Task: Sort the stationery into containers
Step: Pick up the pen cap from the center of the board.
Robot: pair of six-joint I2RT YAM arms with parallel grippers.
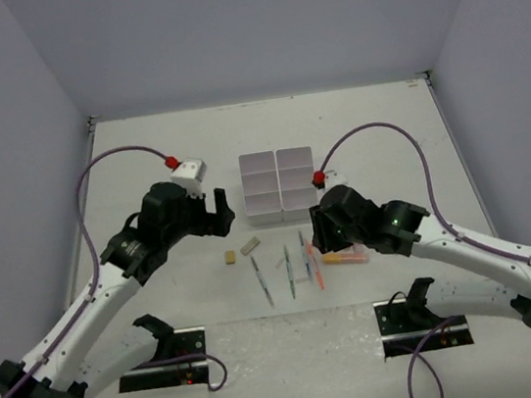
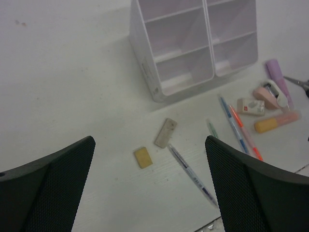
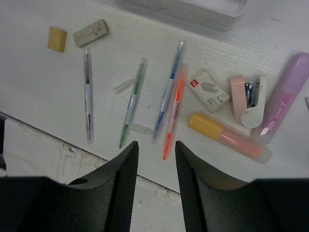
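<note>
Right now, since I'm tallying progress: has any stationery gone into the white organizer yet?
No, all six organizer compartments show bare from above; pens and erasers lie on the table.

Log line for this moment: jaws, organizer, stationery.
left gripper: jaws wide open, empty | right gripper: jaws partly open, empty, over orange pen | organizer: empty | stationery: all on table
</note>
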